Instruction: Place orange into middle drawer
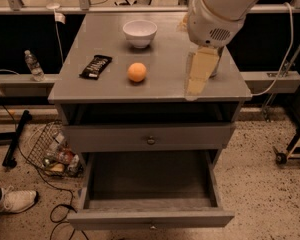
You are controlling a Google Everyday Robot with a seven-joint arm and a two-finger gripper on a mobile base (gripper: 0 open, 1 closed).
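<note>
The orange (137, 72) lies on the grey cabinet top (105, 86), a little left of centre. The middle drawer (149, 184) is pulled out and empty, its front edge low in the view. Above it is a closed drawer front with a dark knob (150, 140). My arm comes in from the upper right, and my cream-coloured gripper (196, 81) hangs over the right part of the cabinet top, to the right of the orange and apart from it. It holds nothing that I can see.
A white bowl (140, 32) stands at the back of the top and a dark snack bar (95, 66) lies at the left. A can (215, 68) is mostly hidden behind the gripper. A wire basket (55, 151), cables and a shoe (15, 201) are on the floor at the left.
</note>
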